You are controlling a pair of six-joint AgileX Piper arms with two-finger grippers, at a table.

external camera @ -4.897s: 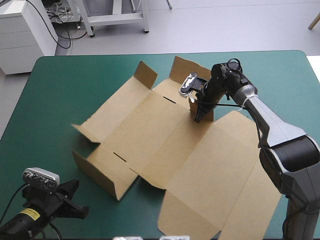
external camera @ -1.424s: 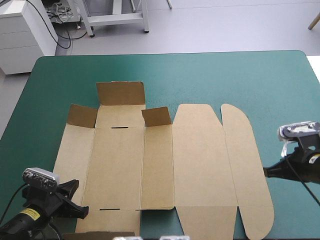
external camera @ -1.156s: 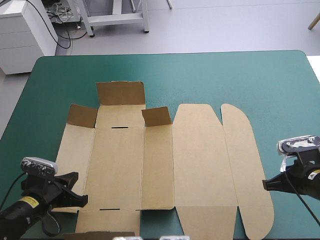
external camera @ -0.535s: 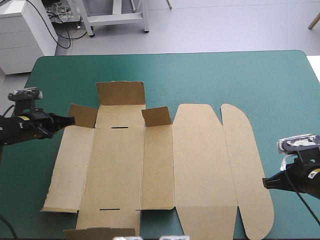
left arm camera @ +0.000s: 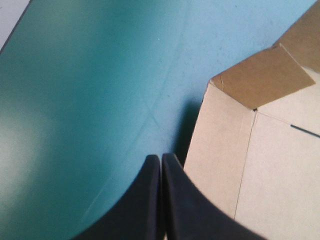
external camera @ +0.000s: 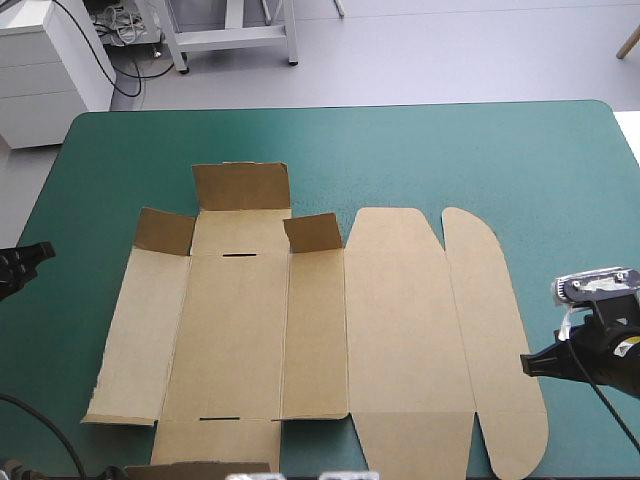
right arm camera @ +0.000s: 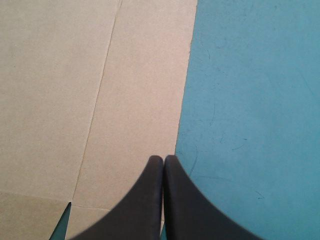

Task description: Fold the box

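Note:
The brown box (external camera: 330,330) lies spread flat on the teal-green table, with three small flaps (external camera: 240,187) raised at its far left end. My left gripper (external camera: 38,251) is at the table's left edge, shut and empty, well left of the box. In the left wrist view its black tips (left arm camera: 161,159) hover over bare cover just beside the box's left panel (left arm camera: 220,150). My right gripper (external camera: 527,366) is shut and empty at the box's right rounded flap (external camera: 500,330). In the right wrist view its tips (right arm camera: 163,159) sit at that flap's edge (right arm camera: 145,100).
Open teal-green cover (external camera: 400,150) lies beyond the box toward the far edge and to its right. The box's near flaps (external camera: 215,445) reach the table's front edge. A white cabinet (external camera: 45,70) stands off the table's far left corner.
Much earlier the box sat skewed with my right gripper at a far flap; it now lies straight. My left gripper swung from the near-left corner up the left side and out to the table's edge.

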